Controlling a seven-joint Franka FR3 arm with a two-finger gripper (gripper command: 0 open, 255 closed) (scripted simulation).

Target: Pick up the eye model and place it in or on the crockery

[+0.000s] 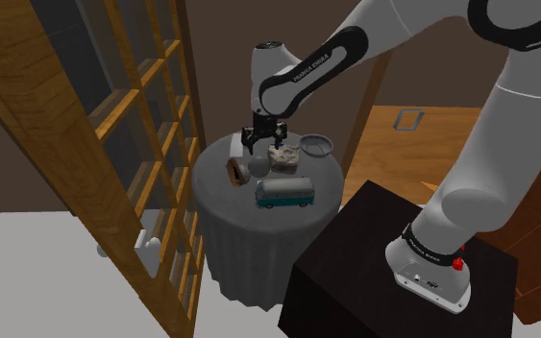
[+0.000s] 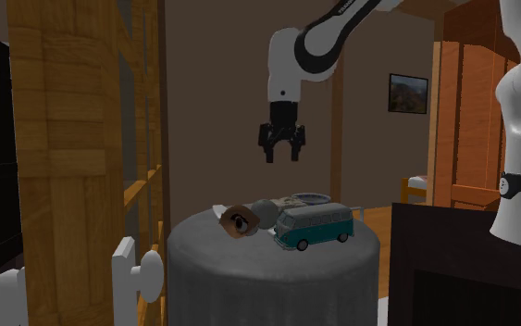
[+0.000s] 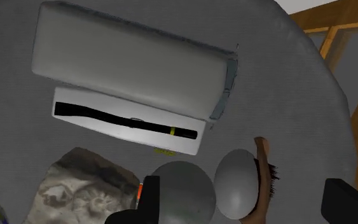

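Observation:
The eye model [image 1: 237, 171] lies on a round grey table [image 1: 258, 226]: a brown lid piece with a painted eye [image 2: 240, 221] joined to grey balls [image 3: 237, 184]. My gripper [image 1: 261, 140] hangs open well above it [image 2: 282, 154], nothing between the fingers. In the wrist view the gripper [image 3: 247, 194] looks straight down on the grey balls, which sit between the spread fingers [image 3: 149, 200] far below them. The crockery is a shallow grey bowl [image 1: 317, 144] at the table's far edge [image 2: 306, 198], beyond a rough stone-like lump [image 1: 283, 154].
A teal toy van [image 1: 284, 195] with a pale roof [image 3: 130, 54] stands next to the eye model, nearer the stand [image 1: 403, 269]. A wooden lattice door with a white knob [image 1: 148, 248] rises close on the shoulder view's left.

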